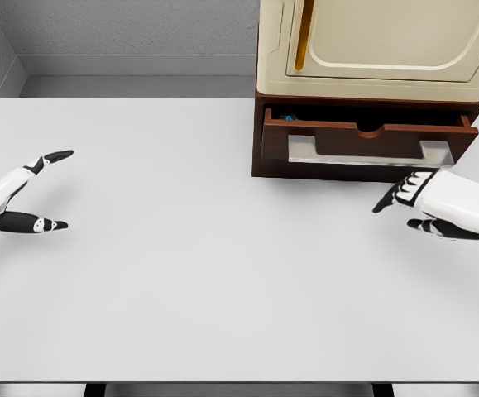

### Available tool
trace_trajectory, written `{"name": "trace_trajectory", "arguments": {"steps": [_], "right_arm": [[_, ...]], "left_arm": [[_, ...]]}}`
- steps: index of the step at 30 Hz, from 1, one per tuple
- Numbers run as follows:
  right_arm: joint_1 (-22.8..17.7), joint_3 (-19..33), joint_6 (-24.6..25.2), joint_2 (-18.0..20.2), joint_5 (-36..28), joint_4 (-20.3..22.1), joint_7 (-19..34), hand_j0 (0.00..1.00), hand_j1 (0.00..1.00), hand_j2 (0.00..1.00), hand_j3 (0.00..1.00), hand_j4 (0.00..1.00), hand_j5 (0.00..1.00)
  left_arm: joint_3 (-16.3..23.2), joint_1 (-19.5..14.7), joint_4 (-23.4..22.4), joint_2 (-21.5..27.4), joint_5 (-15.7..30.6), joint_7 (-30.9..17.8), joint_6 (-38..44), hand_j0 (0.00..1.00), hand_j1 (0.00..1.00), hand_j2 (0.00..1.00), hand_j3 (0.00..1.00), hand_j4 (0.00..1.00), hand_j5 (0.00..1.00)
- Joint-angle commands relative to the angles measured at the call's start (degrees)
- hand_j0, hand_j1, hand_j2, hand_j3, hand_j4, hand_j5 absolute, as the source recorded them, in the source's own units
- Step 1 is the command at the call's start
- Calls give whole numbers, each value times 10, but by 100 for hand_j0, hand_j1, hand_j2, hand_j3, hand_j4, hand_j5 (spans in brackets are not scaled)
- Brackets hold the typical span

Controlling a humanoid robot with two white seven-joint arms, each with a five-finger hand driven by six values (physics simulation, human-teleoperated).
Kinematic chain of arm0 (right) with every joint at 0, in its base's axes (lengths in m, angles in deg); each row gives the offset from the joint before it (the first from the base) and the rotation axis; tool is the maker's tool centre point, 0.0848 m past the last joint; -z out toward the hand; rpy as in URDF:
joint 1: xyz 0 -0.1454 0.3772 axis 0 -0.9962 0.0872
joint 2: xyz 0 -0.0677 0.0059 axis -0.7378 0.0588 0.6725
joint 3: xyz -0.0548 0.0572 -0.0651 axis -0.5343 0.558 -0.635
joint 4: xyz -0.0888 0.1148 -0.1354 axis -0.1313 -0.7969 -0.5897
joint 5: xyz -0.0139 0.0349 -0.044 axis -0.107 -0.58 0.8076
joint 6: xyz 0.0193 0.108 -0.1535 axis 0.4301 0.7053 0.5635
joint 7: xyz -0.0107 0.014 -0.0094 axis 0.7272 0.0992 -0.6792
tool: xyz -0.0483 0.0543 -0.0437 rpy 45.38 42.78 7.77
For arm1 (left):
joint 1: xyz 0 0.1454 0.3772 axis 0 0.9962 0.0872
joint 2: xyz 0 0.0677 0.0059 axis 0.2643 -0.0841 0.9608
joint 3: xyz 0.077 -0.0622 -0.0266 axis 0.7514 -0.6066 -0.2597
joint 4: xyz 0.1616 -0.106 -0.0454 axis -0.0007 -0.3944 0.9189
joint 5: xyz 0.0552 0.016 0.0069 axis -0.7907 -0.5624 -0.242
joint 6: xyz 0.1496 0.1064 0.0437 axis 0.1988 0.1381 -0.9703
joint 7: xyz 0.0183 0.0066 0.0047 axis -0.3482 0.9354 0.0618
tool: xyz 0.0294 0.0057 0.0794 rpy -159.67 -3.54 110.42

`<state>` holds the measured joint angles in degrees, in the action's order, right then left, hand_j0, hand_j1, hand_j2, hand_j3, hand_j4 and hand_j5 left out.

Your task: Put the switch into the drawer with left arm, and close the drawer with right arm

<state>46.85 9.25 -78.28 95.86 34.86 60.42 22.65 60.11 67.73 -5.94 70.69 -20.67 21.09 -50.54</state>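
Overall, the largest element is the white table [181, 314], which fills most of the head view from the left edge to the right edge and down to the bottom.

At the far right of the table stands a dark brown cabinet base [260, 136]. A cream-coloured appliance [388, 50] with a rounded door panel and an amber strip down its left side sits on top of the base.

The drawer [370, 139] in the base is pulled slightly outward toward the robot. Its front panel has a shallow curved cut-out at the middle of the upper edge. A pale reflective band runs across the lower part of the front.

The right hand [425, 207] lies on the table just in front of the right part of the drawer front, close to it but not touching. Its fingers are loosely extended toward the left and grasp nothing. The arm enters from the right edge.

The left hand [24, 194] rests at the left edge of the table, well apart from the cabinet. Thumb and fingers are spread wide apart and hold nothing.

The switch [289, 118] shows only as a small blue-green spot inside the drawer, near its front left corner, behind the front panel. Its shape cannot be made out at this size.
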Motion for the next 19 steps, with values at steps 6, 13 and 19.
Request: {"name": "trace_trajectory", "arguments": {"steps": [6, 13, 19], "right_arm": [[57, -57, 1, -33, 16, -66, -3, 71, 71, 71, 71, 71, 71], [113, -100, 1, -46, 17, -100, -2, 73, 73, 73, 73, 73, 73], [96, -98, 1, -5, 12, -93, -4, 73, 73, 73, 73, 73, 73]], "left_arm": [[0, 0, 4, 0, 6, 0, 1, 100, 100, 100, 100, 100, 100], [0, 0, 5, 0, 6, 0, 1, 100, 100, 100, 100, 100, 100], [0, 0, 5, 0, 5, 0, 1, 100, 100, 100, 100, 100, 100]]}}
